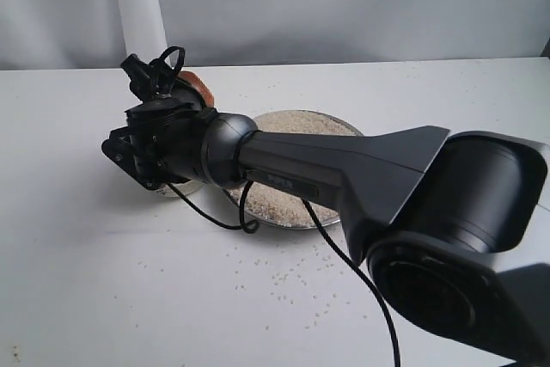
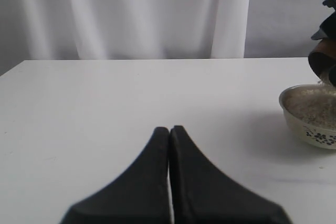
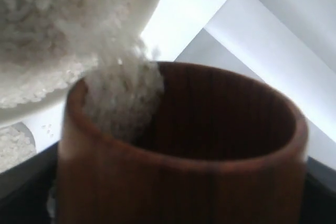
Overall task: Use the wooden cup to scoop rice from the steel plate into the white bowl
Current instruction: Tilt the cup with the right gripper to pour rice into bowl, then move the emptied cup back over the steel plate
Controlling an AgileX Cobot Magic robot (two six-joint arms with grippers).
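Note:
My right gripper (image 1: 179,92) reaches across to the left and is shut on the wooden cup (image 1: 198,85), which is tipped over the white bowl (image 2: 314,127). Rice (image 3: 123,95) streams from the cup's (image 3: 210,171) mouth into the bowl (image 3: 144,17); the bowl holds a heap of rice (image 2: 316,106). In the exterior view the right wrist hides most of the bowl. The steel plate (image 1: 277,221) with its bed of rice (image 1: 301,122) lies just right of the bowl, partly under the right arm. My left gripper (image 2: 169,128) is shut and holds nothing, low over bare table well away from the bowl.
Loose grains (image 1: 284,277) are scattered on the white table in front of the plate. A black cable (image 1: 219,219) hangs from the right arm across the plate's rim. A pale curtain (image 2: 131,14) backs the table's far edge.

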